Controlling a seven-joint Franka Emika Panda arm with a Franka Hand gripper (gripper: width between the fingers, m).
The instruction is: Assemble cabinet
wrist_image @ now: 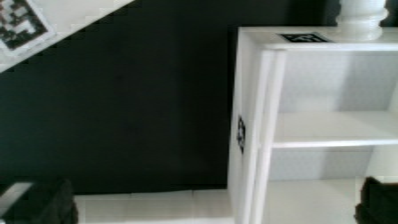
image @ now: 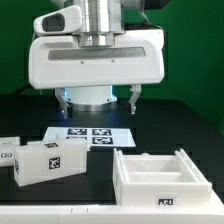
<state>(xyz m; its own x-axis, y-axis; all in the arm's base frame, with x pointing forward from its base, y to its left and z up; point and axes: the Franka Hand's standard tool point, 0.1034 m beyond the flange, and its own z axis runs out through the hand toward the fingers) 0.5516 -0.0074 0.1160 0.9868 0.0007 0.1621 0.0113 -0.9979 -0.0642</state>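
At the exterior view's left, a small white plastic piece with a dark tag (image: 7, 152) sits on the black table top (image: 95, 178), partly cut off by the picture's edge. Just beside it, toward the right, lies a white rectangular plastic block with black-and-white square tags (image: 45, 161). Further back, near the middle, the thin flat white marker board (image: 90, 133) lies flat with its four printed tags facing up. Above it hangs the white two-finger gripper (image: 100, 101), with its dark fingers (image: 135, 98) spread wide and nothing between them. It is clear of the table and of every part. At the exterior view's right, nearest the camera, stands the cabinet (image: 160, 176), a large white plastic box frame open at the top, with a small tag on its front wall. It is apart from the block and the board. In the wrist view the cabinet (wrist_image: 320, 110) fills one side, showing a corner tag, a side tag and an inner shelf. The gripper (wrist_image: 206, 200) shows only as two dark fingertips (wrist_image: 36, 202) at the bottom corners.
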